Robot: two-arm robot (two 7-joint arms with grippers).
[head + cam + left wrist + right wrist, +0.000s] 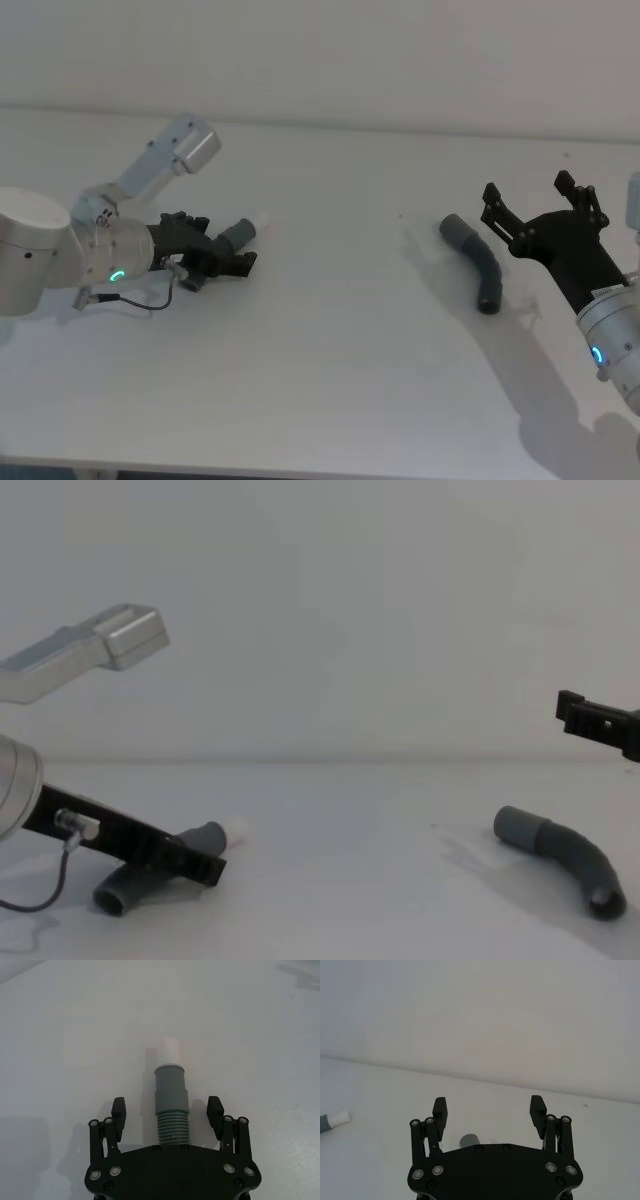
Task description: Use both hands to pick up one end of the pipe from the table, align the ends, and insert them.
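Our left end effector (167,1107) sits low on the plain white table (330,350), fingers (118,1108) spread either side of the dark-grey corrugated hose piece (171,1097) with its white spigot (168,1050), not gripping. Our right end effector (532,195) hovers wide open near the second curved grey hose piece (478,262) lying there. We judge that closing off-centre could roll either piece, skewing the ends. We read no writing.

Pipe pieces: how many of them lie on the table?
2. The white-tipped piece lies on the left side of the table, inside the open left tool. The all-grey piece lies on the right, near the open right tool. None seems hidden.
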